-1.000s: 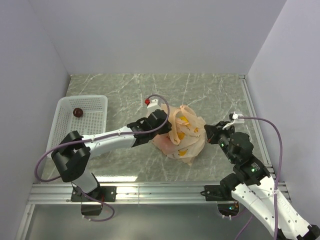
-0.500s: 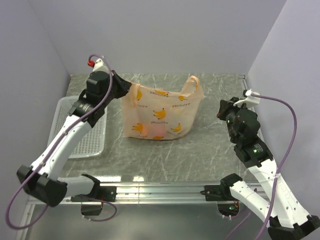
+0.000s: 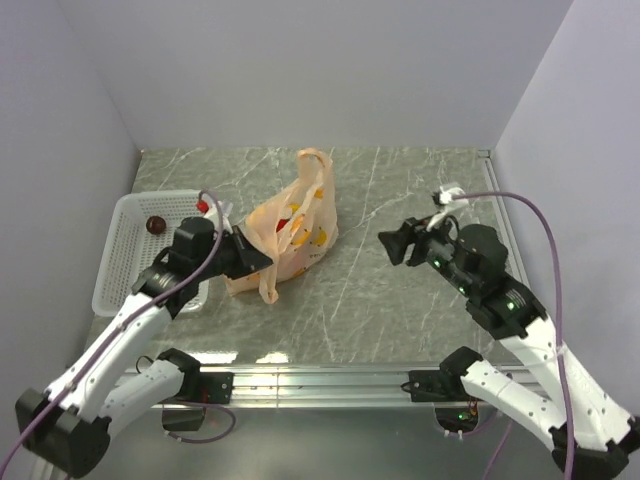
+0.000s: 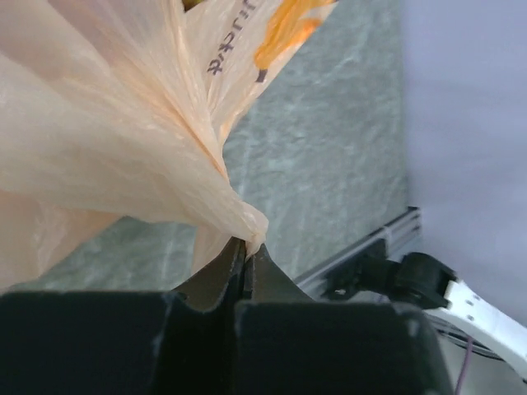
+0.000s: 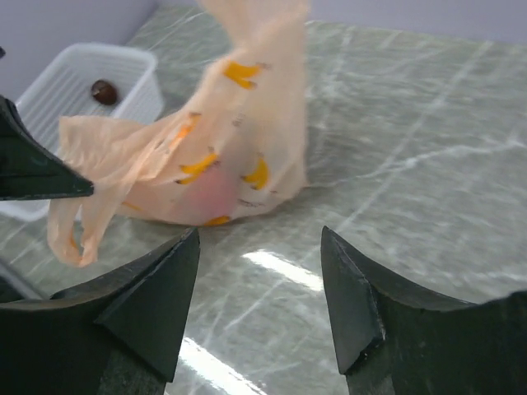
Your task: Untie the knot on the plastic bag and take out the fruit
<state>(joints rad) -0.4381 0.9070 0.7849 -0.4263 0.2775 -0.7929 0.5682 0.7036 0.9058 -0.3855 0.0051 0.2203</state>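
- Left gripper (image 4: 245, 249) is pinching the thin, translucent peach-orange plastic bag (image 3: 292, 228), jaws closed.
- Right gripper (image 5: 259, 280) is hovering wide open, holding nothing.
- The plastic bag is resting on the grey marble table (image 3: 400, 190) beside a white mesh basket (image 3: 112, 270).

I moved my left tool (image 3: 261, 264), and the bag (image 3: 292, 232) now slumps narrow; my right tool (image 3: 387, 243) came closer.

I see a grey-green marbled table (image 3: 430, 190), white slotted basket (image 3: 122, 255) resting at its left edge, pale peach plastic bag (image 3: 295, 225) sitting just beside it, left of centre.
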